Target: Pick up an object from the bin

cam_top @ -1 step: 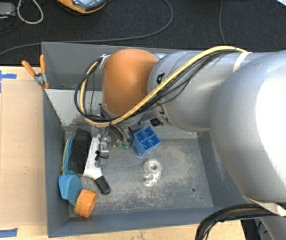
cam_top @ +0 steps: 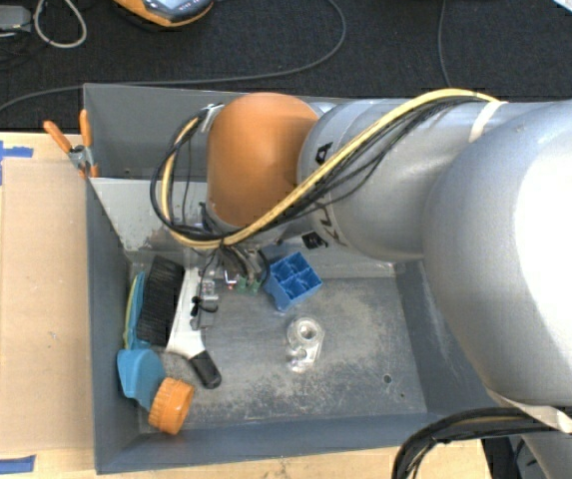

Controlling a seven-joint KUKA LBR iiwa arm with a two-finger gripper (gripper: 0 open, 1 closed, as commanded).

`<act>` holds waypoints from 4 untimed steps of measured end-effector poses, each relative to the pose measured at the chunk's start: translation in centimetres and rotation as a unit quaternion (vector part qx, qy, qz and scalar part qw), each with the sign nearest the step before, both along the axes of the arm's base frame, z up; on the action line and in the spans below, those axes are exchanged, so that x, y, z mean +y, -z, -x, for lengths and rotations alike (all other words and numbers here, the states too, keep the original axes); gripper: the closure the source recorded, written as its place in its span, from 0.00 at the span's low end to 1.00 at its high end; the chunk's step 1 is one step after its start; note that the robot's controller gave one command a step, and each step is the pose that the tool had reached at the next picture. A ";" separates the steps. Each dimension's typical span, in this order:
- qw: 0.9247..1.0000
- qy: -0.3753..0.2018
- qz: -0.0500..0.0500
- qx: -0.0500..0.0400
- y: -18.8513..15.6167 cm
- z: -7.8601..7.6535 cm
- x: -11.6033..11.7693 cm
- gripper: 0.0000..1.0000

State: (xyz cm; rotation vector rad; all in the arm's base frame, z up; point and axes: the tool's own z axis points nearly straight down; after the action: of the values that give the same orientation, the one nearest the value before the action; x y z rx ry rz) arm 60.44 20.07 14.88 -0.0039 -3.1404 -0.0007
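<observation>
1. Camera view: the arm (cam_top: pixel 435 188) is reaching into the grey metal bin (cam_top: pixel 365 382) from the right, with its orange wrist cover (cam_top: pixel 251 158) and looped black and yellow cables (cam_top: pixel 178 173) hanging over the far half of the bin.
2. The gripper (cam_top: pixel 206 303) is pointing down at the left part of the bin floor, just beside a brush (cam_top: pixel 158 302) with black bristles that is lying along the left wall.
3. Whether the gripper is apart or together, I cannot tell; nothing is showing as clamped in it.
4. A white piece (cam_top: pixel 186 339) is lying directly under the gripper, and a small black piece (cam_top: pixel 205 370) is lying at its near end.
5. A blue plastic block (cam_top: pixel 292 279) is sitting just to the right of the gripper, close under the wrist.
6. A clear, glassy object (cam_top: pixel 303 343) is lying near the middle of the floor, nearer than the blue block and apart from it.
7. In the near left corner, a teal-blue object (cam_top: pixel 139 370) is touching an orange round cap (cam_top: pixel 172 404).
</observation>
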 end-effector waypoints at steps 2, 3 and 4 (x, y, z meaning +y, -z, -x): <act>0.968 -0.252 -0.001 -0.001 1.4 -1.2 2.1 0.00; 0.935 -0.356 -0.001 0.005 5.1 0.1 0.7 0.00; 0.870 -0.492 -0.002 -0.003 7.9 -1.2 1.9 0.00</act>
State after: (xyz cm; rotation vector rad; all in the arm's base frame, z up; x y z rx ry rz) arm 61.61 21.93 7.00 1.5462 -2.7405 -0.0047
